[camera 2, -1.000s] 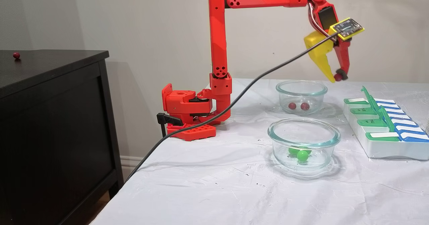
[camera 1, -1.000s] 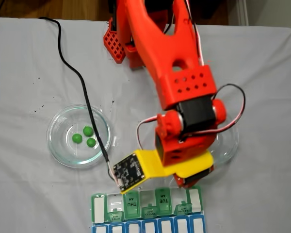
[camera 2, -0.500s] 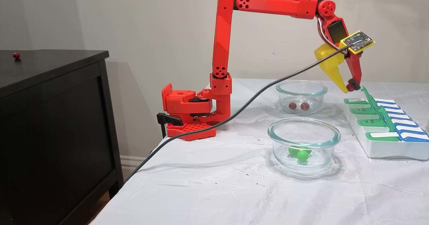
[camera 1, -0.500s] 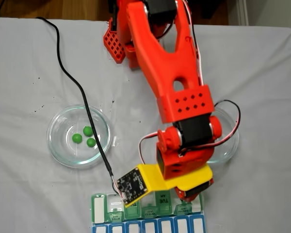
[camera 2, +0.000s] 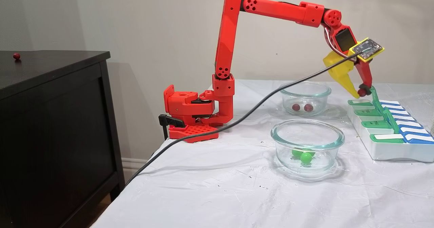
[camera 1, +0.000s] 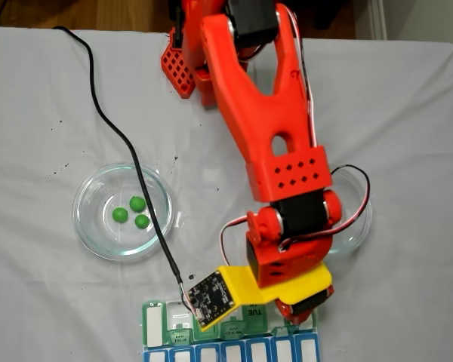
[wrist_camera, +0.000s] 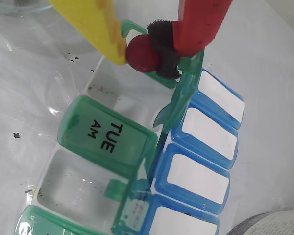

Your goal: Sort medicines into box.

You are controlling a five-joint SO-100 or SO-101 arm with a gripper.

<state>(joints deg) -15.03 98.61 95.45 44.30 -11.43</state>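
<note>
- Over the far end of the pill organiser (camera 2: 390,133), the red arm (camera 2: 278,9) reaches out from its base (camera 2: 190,114), forearm angled down, with the gripper (camera 2: 362,93) pointing at the box.
- In the wrist view the gripper (wrist_camera: 147,49) is clamped on a red ball (wrist_camera: 142,53), which sits between the yellow finger (wrist_camera: 95,22) and the red finger's dark pad (wrist_camera: 164,46).
- Nearest in the side fixed view, a glass dish (camera 2: 307,146) holds green balls (camera 2: 306,157); behind it a second dish (camera 2: 304,97) holds two red balls (camera 2: 301,107).
- A raised green lid (wrist_camera: 186,85) stands touching or just beside the pad; I cannot tell which.
- The held ball hangs above an open white compartment (wrist_camera: 115,95), beside the shut TUE lid (wrist_camera: 105,137).
- A black cable (camera 2: 237,117) trails from the wrist board across the white cloth (camera 2: 217,187).
</note>
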